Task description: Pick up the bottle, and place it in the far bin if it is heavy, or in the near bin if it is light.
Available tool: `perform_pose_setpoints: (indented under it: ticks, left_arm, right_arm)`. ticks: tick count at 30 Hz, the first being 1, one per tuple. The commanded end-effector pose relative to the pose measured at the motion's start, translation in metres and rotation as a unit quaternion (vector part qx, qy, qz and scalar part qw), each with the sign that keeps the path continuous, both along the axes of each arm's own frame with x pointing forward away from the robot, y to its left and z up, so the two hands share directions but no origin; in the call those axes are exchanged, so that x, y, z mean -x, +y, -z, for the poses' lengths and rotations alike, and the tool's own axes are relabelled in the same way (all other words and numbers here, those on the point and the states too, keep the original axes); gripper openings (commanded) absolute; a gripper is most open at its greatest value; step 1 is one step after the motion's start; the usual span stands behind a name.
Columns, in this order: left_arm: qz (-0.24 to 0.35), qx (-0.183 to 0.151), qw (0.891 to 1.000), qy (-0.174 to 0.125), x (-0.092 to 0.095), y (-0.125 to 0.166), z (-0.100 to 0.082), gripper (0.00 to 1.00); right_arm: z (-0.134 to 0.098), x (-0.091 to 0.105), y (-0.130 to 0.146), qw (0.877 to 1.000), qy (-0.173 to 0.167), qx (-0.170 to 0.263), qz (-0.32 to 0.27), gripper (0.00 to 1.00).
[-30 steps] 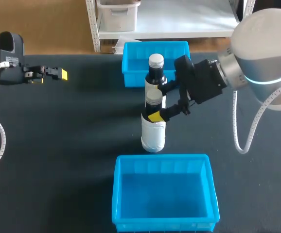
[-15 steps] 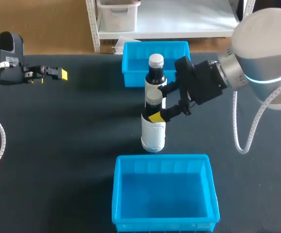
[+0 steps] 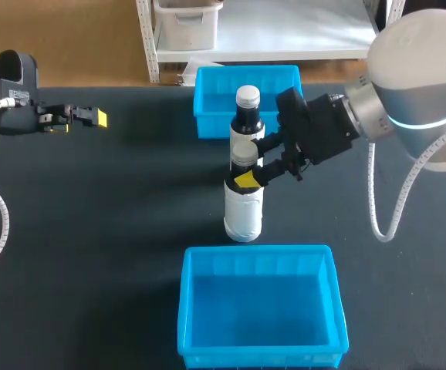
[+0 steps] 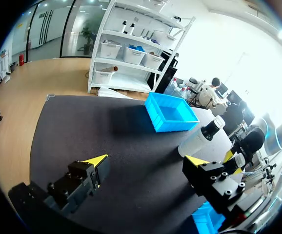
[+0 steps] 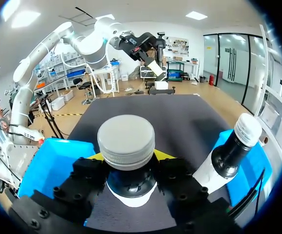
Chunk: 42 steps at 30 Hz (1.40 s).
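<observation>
Right gripper (image 3: 243, 177) pinches neck of grey-capped bottle (image 3: 243, 216), upright just beyond near bin (image 3: 258, 356). Left gripper (image 4: 148, 162) spread, well apart from near bin

Grey-capped bottle (image 3: 243, 210) stands upright between far bin (image 3: 212, 86) and near bin (image 3: 258, 304).

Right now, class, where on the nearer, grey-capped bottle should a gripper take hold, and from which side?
The narrow neck just under the cap, approached level from the robot's right. The nearer bottle stands upright, the wider cap gives a lip against slipping, and the second bottle crowds its far side. The right gripper sits there.
</observation>
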<state>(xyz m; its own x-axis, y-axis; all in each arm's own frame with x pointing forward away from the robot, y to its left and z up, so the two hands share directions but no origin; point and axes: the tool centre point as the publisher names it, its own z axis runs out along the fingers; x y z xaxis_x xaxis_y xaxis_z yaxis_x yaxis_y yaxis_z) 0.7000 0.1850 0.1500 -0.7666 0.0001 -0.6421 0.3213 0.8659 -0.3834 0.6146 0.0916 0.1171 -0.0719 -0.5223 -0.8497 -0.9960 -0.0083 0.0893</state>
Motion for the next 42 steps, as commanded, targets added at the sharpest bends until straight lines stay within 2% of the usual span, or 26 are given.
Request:
perform_pose_setpoints:
  ticks: [1, 7, 9, 12, 15, 42]
  left_arm:
    - [0.0, 0.0, 1.0, 0.0, 0.0, 0.0, 0.0, 1.0]
    - [0.0, 0.0, 1.0, 0.0, 0.0, 0.0, 0.0, 1.0]
    - [0.0, 0.0, 1.0, 0.0, 0.0, 0.0, 0.0, 1.0]
    - [0.0, 0.0, 1.0, 0.0, 0.0, 0.0, 0.0, 1.0]
    - [0.0, 0.0, 1.0, 0.0, 0.0, 0.0, 0.0, 1.0]
    - [0.0, 0.0, 1.0, 0.0, 0.0, 0.0, 0.0, 1.0]
  right_arm:
    - [0.001, 0.0019, -0.0002, 1.0, 0.001, 0.001, -0.001, 0.47]
    - [0.0021, 0.0032, 0.0009, 1.0, 0.003, 0.0, -0.003, 0.42]
    - [0.0024, 0.0035, 0.001, 1.0, 0.004, 0.0, -0.004, 0.34]
    - [0.0026, 0.0036, 0.001, 1.0, 0.005, -0.001, -0.004, 0.14]
    - [0.0027, 0.0035, 0.0008, 1.0, 0.005, -0.002, -0.003, 0.0]
    - [0.006, -0.0013, -0.0012, 1.0, 0.014, -0.012, -0.004, 0.0]
